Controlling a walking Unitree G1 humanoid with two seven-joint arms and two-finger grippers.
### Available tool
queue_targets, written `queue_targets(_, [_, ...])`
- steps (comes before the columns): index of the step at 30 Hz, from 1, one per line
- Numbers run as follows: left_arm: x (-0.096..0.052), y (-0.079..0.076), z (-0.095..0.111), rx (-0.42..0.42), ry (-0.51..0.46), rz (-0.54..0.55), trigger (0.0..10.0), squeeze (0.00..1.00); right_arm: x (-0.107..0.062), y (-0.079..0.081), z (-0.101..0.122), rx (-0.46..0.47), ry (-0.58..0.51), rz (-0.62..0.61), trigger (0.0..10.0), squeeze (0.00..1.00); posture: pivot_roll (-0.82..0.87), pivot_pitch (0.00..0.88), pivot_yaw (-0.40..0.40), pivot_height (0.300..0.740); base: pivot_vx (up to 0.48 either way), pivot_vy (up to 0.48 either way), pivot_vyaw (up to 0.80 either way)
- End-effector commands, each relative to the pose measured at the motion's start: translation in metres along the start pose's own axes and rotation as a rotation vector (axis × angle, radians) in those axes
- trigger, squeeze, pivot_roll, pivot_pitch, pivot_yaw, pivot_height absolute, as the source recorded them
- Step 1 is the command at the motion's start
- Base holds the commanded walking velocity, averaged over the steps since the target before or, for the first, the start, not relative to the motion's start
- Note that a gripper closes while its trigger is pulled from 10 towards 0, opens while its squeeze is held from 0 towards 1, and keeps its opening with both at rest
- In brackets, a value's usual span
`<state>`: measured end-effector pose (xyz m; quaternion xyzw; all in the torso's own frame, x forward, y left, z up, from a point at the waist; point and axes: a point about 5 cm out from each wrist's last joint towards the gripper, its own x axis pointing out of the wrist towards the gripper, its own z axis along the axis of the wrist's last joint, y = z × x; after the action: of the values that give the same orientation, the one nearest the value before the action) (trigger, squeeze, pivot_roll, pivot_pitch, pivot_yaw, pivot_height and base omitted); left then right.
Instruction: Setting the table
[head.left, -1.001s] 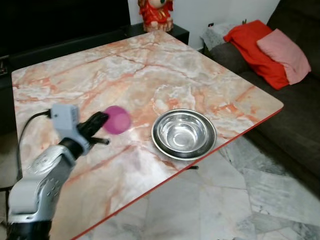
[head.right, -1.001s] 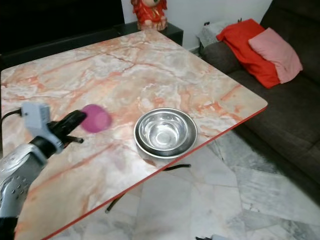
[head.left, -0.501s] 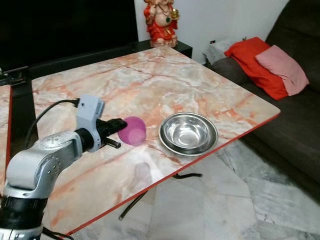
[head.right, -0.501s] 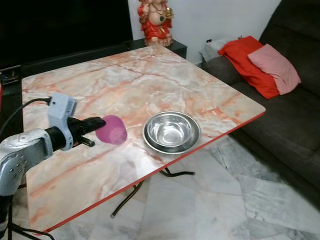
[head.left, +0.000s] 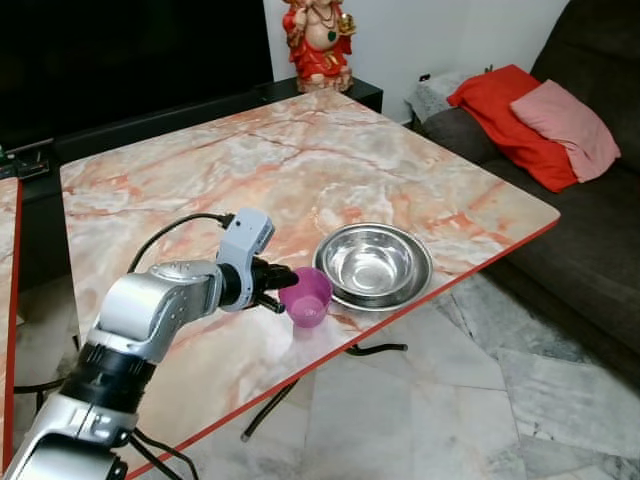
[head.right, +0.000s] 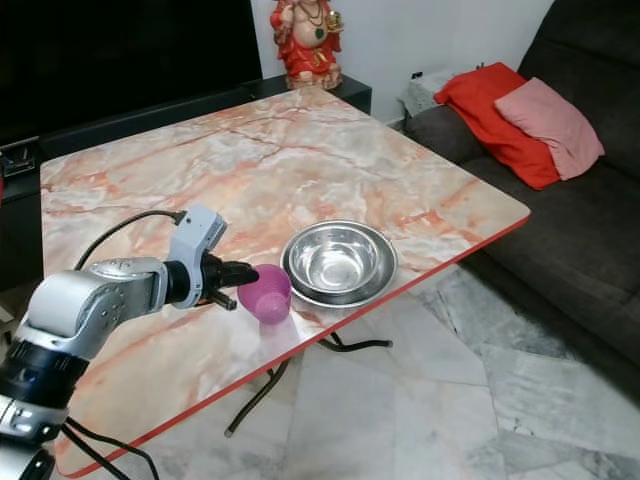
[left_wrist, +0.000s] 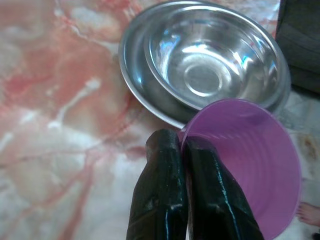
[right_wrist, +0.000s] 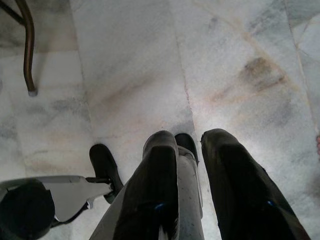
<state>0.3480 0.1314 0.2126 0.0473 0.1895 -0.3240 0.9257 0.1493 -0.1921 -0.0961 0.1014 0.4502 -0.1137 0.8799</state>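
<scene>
The left gripper (left_wrist: 182, 145) is pinching the rim of a purple cup (head.left: 306, 296), upright beside the steel bowl (head.left: 373, 266). The right gripper (right_wrist: 192, 150) is hanging over the floor, fingers slightly spread.

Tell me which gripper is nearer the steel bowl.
Left. The left gripper holds the purple cup right beside the bowl; the right gripper hangs over the floor, away from the table.

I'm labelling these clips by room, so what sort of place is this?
Most likely a home living room: a dark sofa with red and pink cushions, a marble-patterned folding table and a red figurine on a low cabinet.
</scene>
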Motion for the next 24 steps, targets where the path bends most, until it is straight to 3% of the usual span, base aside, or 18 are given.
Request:
queue_targets(1, [0.001, 0.003, 0.003, 0.023, 0.009, 0.014, 10.0, 0.0, 0.0, 0.002, -0.001, 0.013, 0.001, -0.001, 10.0, 0.0, -0.01, 0.111, 0.093, 0.74, 0.0, 0.0, 0.0])
queue_targets(23, [0.009, 0.027, 0.008, -0.02, 0.014, 0.17, 10.0, 0.0, 0.001, 0.003, 0.003, 0.013, -0.01, 0.0, 10.0, 0.0, -0.01, 0.13, 0.089, 0.74, 0.0, 0.0, 0.0])
queue_targets(24, [0.009, 0.03, 0.009, -0.027, 0.011, 0.188, 10.0, 0.04, 0.001, 0.002, 0.003, 0.013, -0.01, -0.001, 10.0, 0.0, -0.01, 0.13, 0.089, 0.74, 0.0, 0.0, 0.0])
